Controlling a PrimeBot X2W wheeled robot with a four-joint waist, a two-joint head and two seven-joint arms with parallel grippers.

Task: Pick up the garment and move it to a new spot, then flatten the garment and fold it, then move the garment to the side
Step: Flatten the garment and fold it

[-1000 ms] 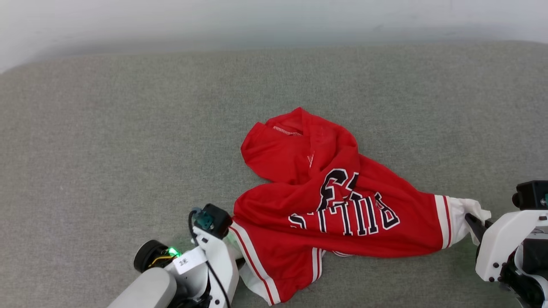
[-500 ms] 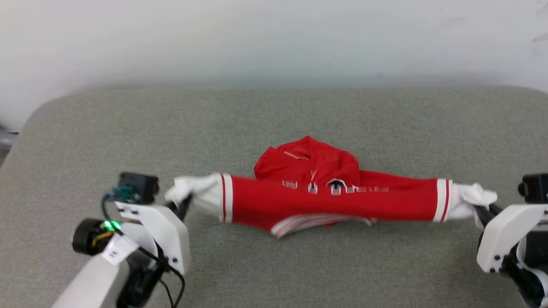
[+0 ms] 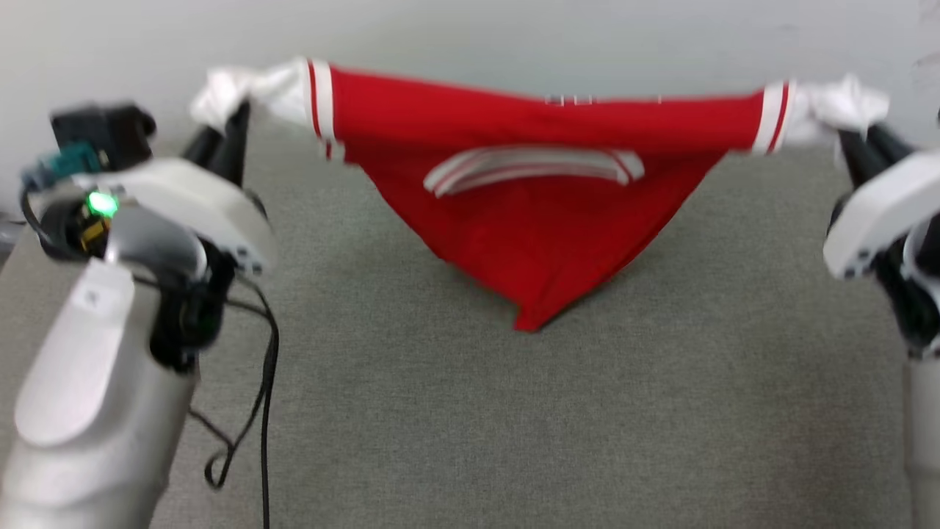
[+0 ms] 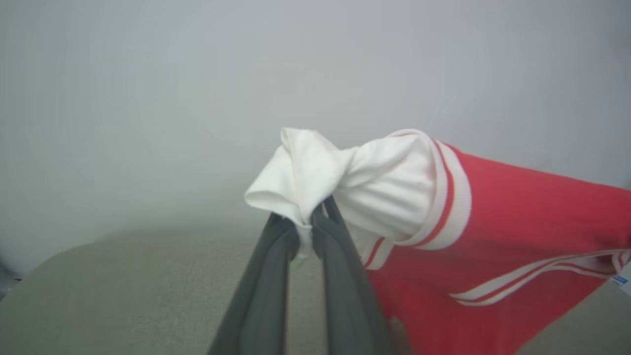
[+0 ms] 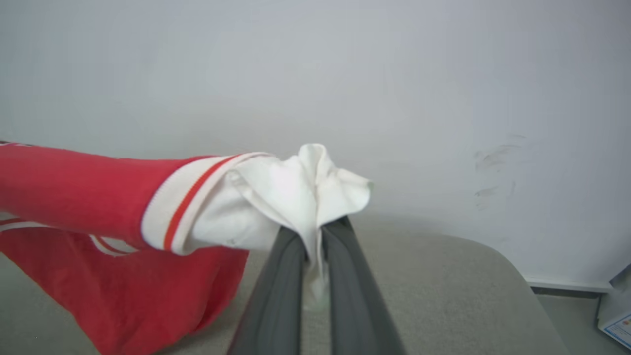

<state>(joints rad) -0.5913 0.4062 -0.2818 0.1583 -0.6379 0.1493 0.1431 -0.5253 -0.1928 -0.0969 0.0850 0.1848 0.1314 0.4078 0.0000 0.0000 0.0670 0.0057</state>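
Observation:
The garment (image 3: pixel 529 220), red with white sleeves and striped trim, hangs stretched between both grippers above the grey surface, its red body sagging to a point that reaches the surface. My left gripper (image 3: pixel 228 121) is shut on the bunched white left sleeve (image 4: pixel 315 172). My right gripper (image 3: pixel 855 136) is shut on the white right sleeve (image 5: pixel 296 197). In the left wrist view the dark fingers (image 4: pixel 276 266) pinch the sleeve cloth, and in the right wrist view the fingers (image 5: pixel 286 276) do the same. The chest lettering is hidden.
The grey padded surface (image 3: pixel 470 426) spreads below, with a rounded far corner (image 5: pixel 493 256). A pale wall (image 3: pixel 470 37) stands right behind it. A black cable (image 3: pixel 261 411) loops down from my left arm.
Both grippers have lifted the garment off the surface by its sleeves and pulled it taut; it lay crumpled a second ago. The head view has also shifted.

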